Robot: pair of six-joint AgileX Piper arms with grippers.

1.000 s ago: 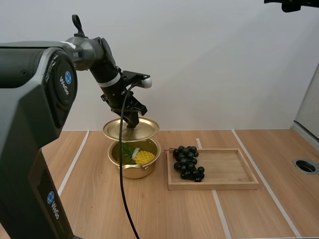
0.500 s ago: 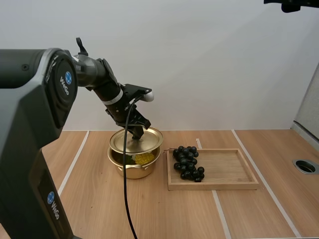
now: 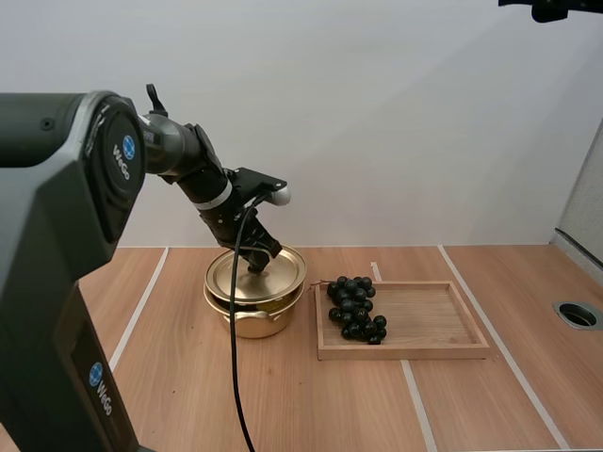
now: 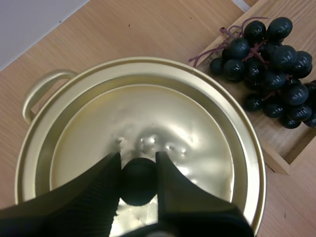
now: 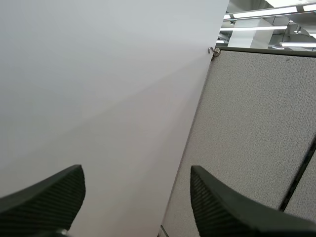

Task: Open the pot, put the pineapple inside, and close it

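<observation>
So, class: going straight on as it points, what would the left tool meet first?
The gold lid: the left tool pinches its black knob, and the lid lies directly beyond, held just above the pot.

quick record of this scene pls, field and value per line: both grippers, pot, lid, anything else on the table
left gripper: shut on the lid's black knob
lid: gold, held just above the pot, covering it
pot: gold, on the table, beside the tray
pot contents: hidden under the lid
tray: wooden, on the table
grapes: dark bunch at the tray's end nearest the pot
right gripper: open, nothing between its fingers
</observation>
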